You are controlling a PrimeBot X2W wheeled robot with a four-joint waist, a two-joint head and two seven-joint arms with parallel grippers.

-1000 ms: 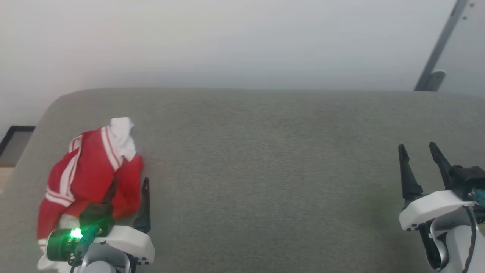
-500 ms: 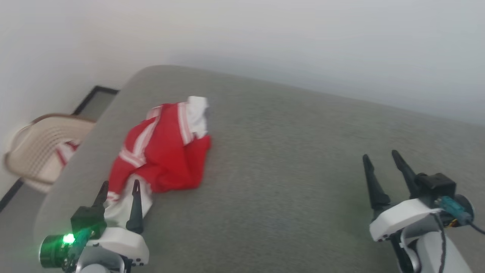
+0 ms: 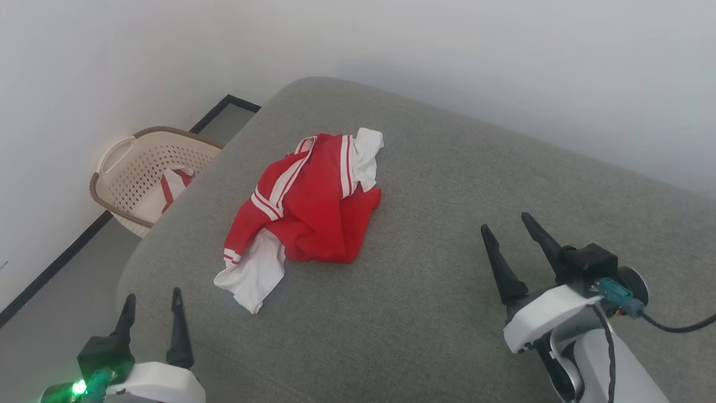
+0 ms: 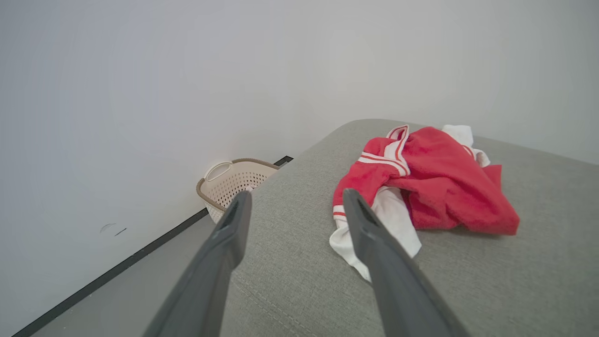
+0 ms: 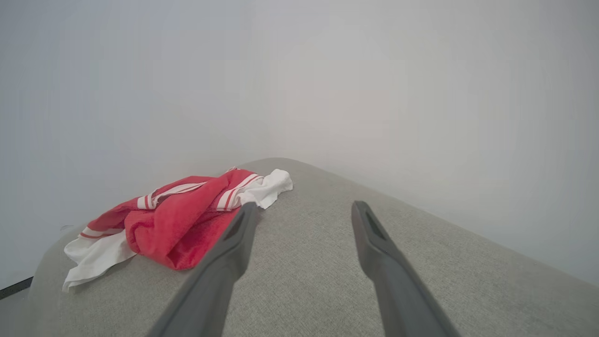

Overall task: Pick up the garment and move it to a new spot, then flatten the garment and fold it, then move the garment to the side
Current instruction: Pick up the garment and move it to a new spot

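Garment now clear of L claw, pulled back, spread.

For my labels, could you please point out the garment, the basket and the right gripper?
garment (image 3: 313,212), head view, its red middle.
basket (image 3: 140,168), head view, its perforated wall.
right gripper (image 3: 504,220), head view, midway between its jaws' tips.

No readable lettering, label, brand, number or sign on the garment or elsewhere.
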